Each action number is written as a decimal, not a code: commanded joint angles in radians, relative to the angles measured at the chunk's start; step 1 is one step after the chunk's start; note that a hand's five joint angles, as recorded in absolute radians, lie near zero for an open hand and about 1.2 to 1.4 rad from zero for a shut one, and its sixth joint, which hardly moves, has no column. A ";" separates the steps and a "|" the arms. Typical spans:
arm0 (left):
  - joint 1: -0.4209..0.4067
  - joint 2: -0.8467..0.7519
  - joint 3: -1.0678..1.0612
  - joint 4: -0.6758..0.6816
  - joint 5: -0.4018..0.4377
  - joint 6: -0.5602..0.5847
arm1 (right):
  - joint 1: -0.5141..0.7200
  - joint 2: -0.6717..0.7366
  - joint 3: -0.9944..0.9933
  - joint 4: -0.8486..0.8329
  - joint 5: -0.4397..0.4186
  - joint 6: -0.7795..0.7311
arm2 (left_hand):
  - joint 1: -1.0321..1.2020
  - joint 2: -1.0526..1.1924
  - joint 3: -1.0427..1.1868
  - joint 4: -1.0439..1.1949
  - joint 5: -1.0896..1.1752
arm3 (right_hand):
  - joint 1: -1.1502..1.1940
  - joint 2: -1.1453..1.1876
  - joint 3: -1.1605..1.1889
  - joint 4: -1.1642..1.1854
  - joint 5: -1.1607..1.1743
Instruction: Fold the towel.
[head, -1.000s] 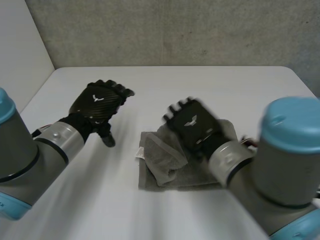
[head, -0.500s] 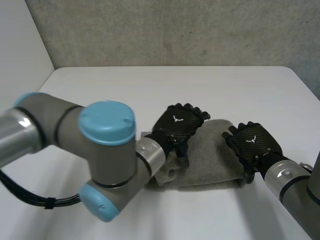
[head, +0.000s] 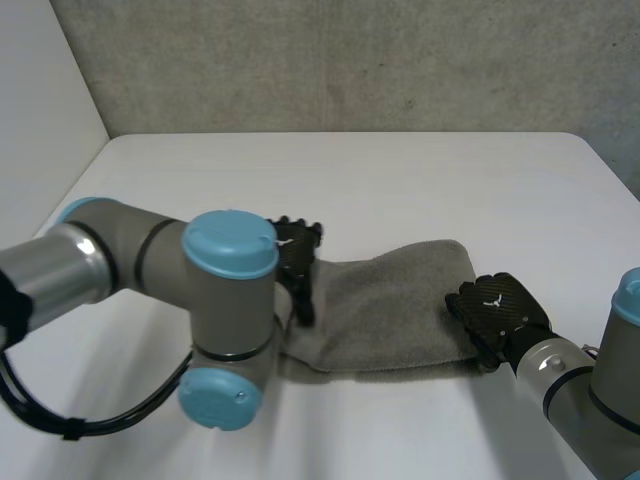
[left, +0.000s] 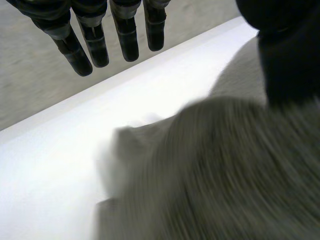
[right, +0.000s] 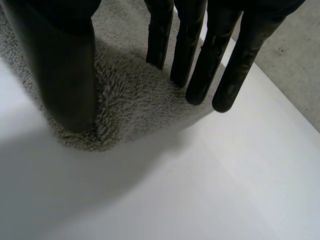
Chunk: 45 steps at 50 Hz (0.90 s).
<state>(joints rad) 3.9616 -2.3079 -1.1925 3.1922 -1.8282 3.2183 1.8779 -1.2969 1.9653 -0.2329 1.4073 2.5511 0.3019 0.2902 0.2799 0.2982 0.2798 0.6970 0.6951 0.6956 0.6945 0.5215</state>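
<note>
Fingers (right: 187, 45) of the right hand (head: 497, 312) extend straight and slightly spread over the near right corner of the grey towel (head: 390, 305). Its thumb (right: 60, 65) sits at the corner's edge and pinches nothing. Fingers (left: 125, 30) of the left hand (head: 297, 255) are straight, side by side and clear of the cloth, with the towel's left end under the palm. The towel lies as a wide band near the middle of the white table (head: 400, 180), with one hand at each end. The left arm (head: 225, 300) crosses in front of its own hand.
</note>
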 joint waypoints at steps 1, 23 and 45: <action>0.037 0.105 -0.171 0.055 -0.019 0.002 | 0.001 0.031 0.000 -0.028 0.009 0.008 | -0.050 -0.038 -0.028 -0.046 -0.203 | 0.116 0.118 0.117 0.118 0.117; -0.009 0.205 -0.285 0.051 -0.014 -0.009 | 0.021 -0.039 -0.048 0.024 0.078 -0.167 | -0.065 -0.053 -0.043 -0.061 -0.217 | 0.699 0.701 0.701 0.702 0.700; 0.312 0.515 -0.443 0.063 0.064 -0.055 | 0.642 0.267 -0.540 0.127 0.085 -0.423 | -0.088 -0.077 -0.066 -0.085 -0.241 | 0.699 0.701 0.701 0.702 0.700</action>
<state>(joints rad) 4.1820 -1.8288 -1.6081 3.2563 -1.8298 3.1913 2.3528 -1.2423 1.5698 -0.1596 1.5147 2.2244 0.2979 0.2879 0.2764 0.2980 0.2587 1.2799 1.2714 1.3367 1.3364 1.1351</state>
